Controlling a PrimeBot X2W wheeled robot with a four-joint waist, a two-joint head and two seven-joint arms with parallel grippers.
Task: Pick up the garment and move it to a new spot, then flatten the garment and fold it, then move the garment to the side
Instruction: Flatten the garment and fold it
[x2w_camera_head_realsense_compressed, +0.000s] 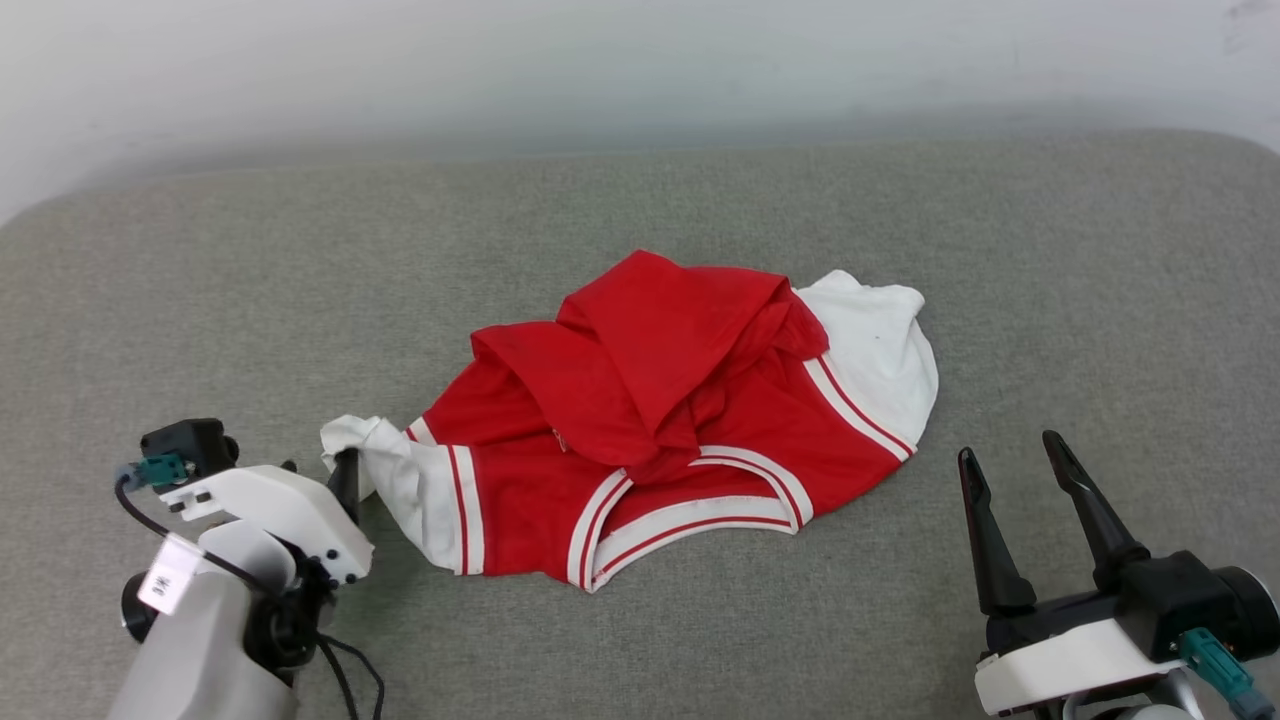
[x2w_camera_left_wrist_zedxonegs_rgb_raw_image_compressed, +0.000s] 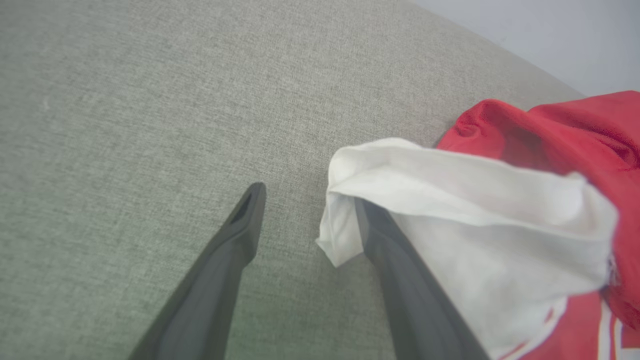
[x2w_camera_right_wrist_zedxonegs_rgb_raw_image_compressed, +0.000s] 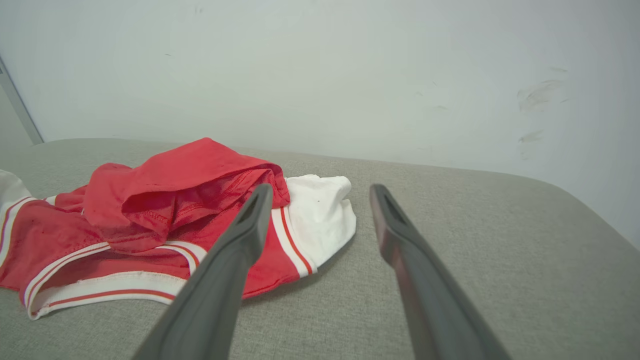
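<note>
The garment (x2w_camera_head_realsense_compressed: 660, 400) is a red shirt with white sleeves and red-and-white striped trim, lying crumpled in a heap in the middle of the grey surface, collar toward me. My left gripper (x2w_camera_head_realsense_compressed: 338, 472) is at the tip of the shirt's left white sleeve (x2w_camera_left_wrist_zedxonegs_rgb_raw_image_compressed: 475, 200). Its jaws stand open, and the sleeve's edge drapes over the right finger (x2w_camera_left_wrist_zedxonegs_rgb_raw_image_compressed: 400, 270), hiding that fingertip. My right gripper (x2w_camera_head_realsense_compressed: 1008, 447) is open and empty, low at the right, a little short of the other white sleeve (x2w_camera_right_wrist_zedxonegs_rgb_raw_image_compressed: 320, 215).
The grey fabric-covered surface (x2w_camera_head_realsense_compressed: 200, 300) stretches wide on both sides of the shirt and has rounded far corners. A pale wall (x2w_camera_right_wrist_zedxonegs_rgb_raw_image_compressed: 350, 75) rises right behind its far edge.
</note>
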